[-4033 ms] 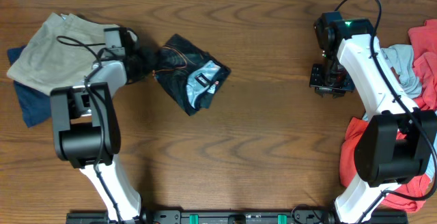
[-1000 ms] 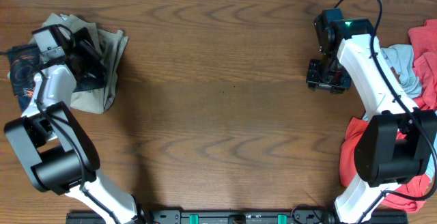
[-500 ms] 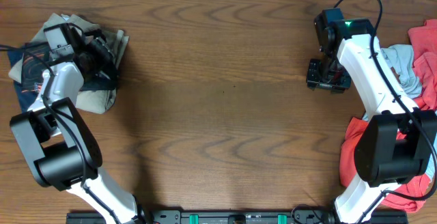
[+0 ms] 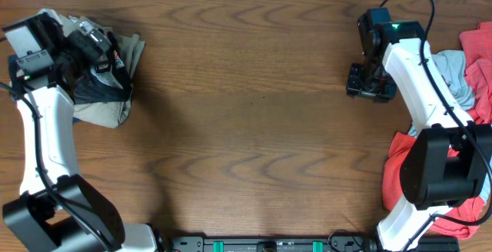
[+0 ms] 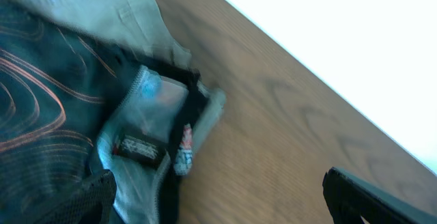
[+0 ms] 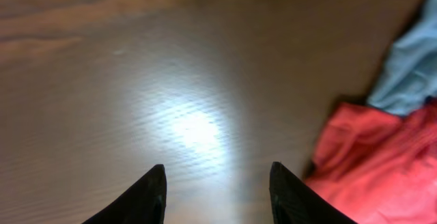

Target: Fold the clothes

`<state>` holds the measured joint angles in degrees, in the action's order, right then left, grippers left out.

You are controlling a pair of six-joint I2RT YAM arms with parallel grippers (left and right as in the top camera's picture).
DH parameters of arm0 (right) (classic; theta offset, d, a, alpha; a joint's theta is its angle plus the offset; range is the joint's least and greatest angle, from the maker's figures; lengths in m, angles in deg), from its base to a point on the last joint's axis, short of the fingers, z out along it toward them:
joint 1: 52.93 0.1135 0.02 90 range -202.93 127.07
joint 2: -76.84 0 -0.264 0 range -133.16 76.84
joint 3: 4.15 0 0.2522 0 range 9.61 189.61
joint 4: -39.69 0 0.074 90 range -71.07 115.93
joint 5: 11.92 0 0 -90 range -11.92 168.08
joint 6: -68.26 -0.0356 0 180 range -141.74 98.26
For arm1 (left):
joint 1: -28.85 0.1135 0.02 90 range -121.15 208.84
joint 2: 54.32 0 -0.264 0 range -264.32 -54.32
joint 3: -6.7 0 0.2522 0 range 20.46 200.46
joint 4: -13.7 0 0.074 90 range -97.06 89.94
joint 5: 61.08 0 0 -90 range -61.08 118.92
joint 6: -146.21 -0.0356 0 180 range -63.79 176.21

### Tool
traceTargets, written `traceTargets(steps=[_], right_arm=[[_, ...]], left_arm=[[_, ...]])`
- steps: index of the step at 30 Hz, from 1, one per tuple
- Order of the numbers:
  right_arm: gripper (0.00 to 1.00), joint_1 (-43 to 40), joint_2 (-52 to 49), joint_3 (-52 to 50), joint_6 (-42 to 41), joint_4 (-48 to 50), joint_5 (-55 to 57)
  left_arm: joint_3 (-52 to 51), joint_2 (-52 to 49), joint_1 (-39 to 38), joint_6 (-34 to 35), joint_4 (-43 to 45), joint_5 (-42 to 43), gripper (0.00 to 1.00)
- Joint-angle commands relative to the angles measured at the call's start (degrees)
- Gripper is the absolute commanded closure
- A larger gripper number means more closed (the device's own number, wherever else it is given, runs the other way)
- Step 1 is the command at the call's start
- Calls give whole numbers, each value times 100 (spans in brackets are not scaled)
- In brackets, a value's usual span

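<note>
At the far left of the desk [image 4: 246, 129], a dark garment with orange swirls [image 5: 41, 115] is lying bunched on top of a khaki garment [image 4: 127, 56]. A grey inner band with a sewn label [image 5: 140, 149] is turning outward at its edge. The left gripper [image 5: 217, 183] is hanging over that edge, its jaws spread wide and holding nothing.

This cloth is looking thin, light and limp. It is likely going to sag and drag its layers along rather than keep a shape. The banded edge is probably offering the firmest pinch, taken at a corner so that only one layer is coming up.

Toward the right, the right gripper [image 6: 217, 190] is hanging over bare desk, jaws parted and empty. Just beside it, a light blue garment [image 6: 410, 67] and a red garment [image 6: 369, 169] are waiting in a loose heap, and they are looking equally soft.
</note>
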<state>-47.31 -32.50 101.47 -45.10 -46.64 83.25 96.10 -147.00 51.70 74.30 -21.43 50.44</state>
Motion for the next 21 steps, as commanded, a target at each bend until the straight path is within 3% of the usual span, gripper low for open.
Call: traceTargets(steps=[1, 6, 13, 21], right_arm=[[52, -131, 103, 0, 74, 162, -741], [42, -308, 103, 0, 74, 372, -1123], [34, -879, 101, 0, 343, 468, -1493], [28, -1314, 101, -17, 857, 22, -1873]], left_arm=[[46, -63, -251, -52, -428, 83, 2], [46, -94, -994, -407, -1357, -245, 2], [46, -98, -2358, -868, -2483, -1661, 2], [46, -98, -3152, -866, -3904, -1731, 2]])
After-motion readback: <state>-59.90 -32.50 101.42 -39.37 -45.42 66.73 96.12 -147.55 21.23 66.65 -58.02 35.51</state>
